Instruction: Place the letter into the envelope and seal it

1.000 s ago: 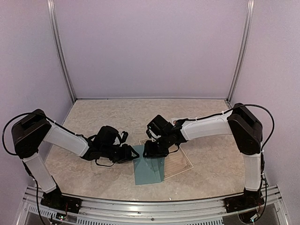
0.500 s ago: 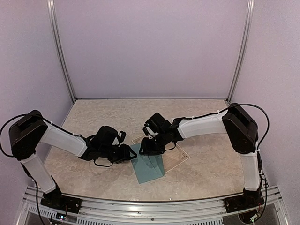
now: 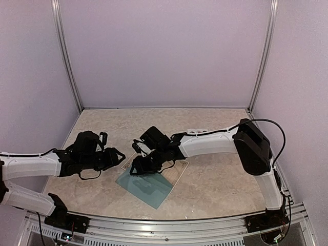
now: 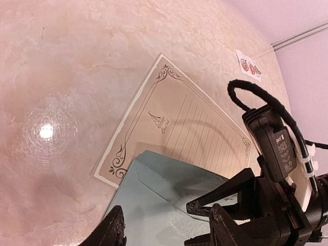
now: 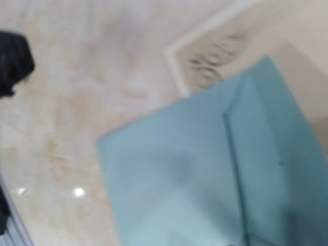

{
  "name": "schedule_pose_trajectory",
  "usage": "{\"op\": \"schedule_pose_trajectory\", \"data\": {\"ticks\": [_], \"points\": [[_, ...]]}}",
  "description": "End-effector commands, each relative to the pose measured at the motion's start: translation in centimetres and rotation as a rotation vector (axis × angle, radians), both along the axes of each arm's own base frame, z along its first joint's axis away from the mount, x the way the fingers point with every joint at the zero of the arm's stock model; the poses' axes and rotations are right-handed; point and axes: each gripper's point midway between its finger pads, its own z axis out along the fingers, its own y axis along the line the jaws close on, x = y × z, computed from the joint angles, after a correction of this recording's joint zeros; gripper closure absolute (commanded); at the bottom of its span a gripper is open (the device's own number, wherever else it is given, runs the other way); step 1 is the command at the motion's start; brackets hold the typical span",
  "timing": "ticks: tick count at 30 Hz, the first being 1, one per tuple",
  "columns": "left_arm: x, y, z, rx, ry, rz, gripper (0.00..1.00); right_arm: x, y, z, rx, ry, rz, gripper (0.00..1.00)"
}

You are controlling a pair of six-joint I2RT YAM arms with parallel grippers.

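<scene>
Left gripper (image 3: 121, 157) open near the envelope (image 3: 147, 186); right gripper (image 3: 137, 166) at its edge, grip unclear.

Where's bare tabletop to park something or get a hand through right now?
Free: the far strip of table along the back wall, bare except the sticker strip; the near-right patch between the letter and the right arm's base. Crowded: centre-left, where the left gripper and right gripper meet over the envelope and letter.

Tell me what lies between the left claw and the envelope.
Bare table, then a bordered corner of the letter, which the envelope overlaps. The top view shows it; the left wrist view shows the corner closer.
</scene>
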Motion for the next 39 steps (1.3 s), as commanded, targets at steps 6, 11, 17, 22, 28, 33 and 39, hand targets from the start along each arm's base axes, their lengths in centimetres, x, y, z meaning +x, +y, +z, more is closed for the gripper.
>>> {"op": "schedule_pose_trajectory", "data": {"ticks": [6,11,17,22,28,33,39], "points": [[0.0,-1.1,3.2,-0.028,-0.03,-0.031,0.44,1.7,-4.7,9.3,0.047,-0.213,-0.093,0.41],[0.4,-3.9,4.2,-0.041,-0.049,-0.08,0.43,3.7,-9.6,7.0,0.007,-0.174,-0.187,0.41],[0.2,-6.2,3.9,-0.033,-0.036,-0.125,0.43,5.2,-12.0,2.7,-0.045,-0.124,-0.227,0.57],[-0.2,-7.7,4.3,-0.032,-0.043,-0.164,0.43,6.2,-12.1,-0.1,-0.07,-0.1,-0.219,0.64],[-0.3,-9.0,5.0,-0.04,-0.053,-0.187,0.43,6.7,-14.1,-3.0,-0.127,-0.061,-0.265,0.65],[-0.3,-11.1,6.0,-0.063,-0.078,-0.224,0.43,5.6,-16.7,-4.5,-0.154,-0.023,-0.301,0.65],[-0.4,-15.7,6.7,-0.099,-0.1,-0.31,0.43,3.1,-19.7,-6.1,-0.202,0.037,-0.347,0.65]]}}
